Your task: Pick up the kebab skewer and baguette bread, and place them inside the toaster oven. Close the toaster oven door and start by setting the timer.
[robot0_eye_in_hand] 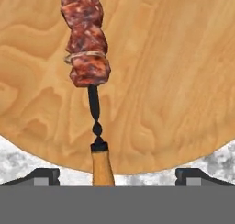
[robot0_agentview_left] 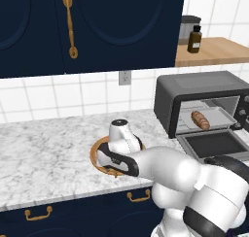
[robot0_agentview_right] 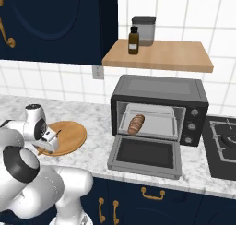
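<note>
**Hovering over the skewer on the round board**

Reaching low over the desk, the gripper hangs above the round wooden board, and in the hand view its two dark fingers stand well apart, spread open on either side of the kebab skewer with nothing between them touching. The skewer lies flat on the board, its red-brown meat chunks toward the top of the hand view and its pale wooden handle end pointing down between the fingers, just past the board's rim. Open wood shows on both sides of the skewer, more of it to the right in that view.

The baguette bread lies on the tray inside the toaster oven, toward its left side. The toaster oven door is dropped fully open, flat and reaching toward the desk's front edge; a strip of bare marble lies between it and the board.

The desk is white-grey marble over navy cabinets with brass handles. White tile covers the wall, with an outlet to the left of the oven. A wooden shelf above the oven holds a brown bottle with a pale label, its writing too small to read, and a grey canister. A stove burner sits right of the oven.
</note>
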Available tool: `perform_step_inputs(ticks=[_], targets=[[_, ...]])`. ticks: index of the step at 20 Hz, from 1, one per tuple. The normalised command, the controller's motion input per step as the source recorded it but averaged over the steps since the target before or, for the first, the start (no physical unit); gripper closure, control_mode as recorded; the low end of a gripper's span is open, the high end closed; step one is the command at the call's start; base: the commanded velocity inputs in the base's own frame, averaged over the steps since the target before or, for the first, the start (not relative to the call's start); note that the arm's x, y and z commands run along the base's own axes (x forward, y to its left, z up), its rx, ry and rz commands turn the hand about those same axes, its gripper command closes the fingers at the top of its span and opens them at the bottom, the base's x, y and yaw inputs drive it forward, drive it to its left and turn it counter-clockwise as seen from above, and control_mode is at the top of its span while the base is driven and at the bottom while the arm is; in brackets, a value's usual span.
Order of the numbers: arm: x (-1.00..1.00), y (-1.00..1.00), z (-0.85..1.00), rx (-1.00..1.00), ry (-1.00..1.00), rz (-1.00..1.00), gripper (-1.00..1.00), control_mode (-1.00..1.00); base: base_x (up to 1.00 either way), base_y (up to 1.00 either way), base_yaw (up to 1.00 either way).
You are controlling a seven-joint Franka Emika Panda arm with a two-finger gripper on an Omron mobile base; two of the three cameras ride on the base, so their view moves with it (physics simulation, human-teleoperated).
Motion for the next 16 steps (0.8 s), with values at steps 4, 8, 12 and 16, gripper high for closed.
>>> perform_step_inputs(ticks=[4,8,12,16], targets=[[0.48,0.0,-0.19,0.0,0.0,0.0,-1.0,-1.0,0.0,0.0,0.0],[0.28,0.01,-0.19,0.0,0.0,0.0,-1.0,-1.0,0.0,0.0,0.0],[0.05,0.18,-0.21,0.0,0.0,0.0,1.0,-1.0,0.0,0.0,0.0],[0.0,0.09,-0.22,0.0,0.0,0.0,1.0,-1.0,0.0,0.0,0.0]])
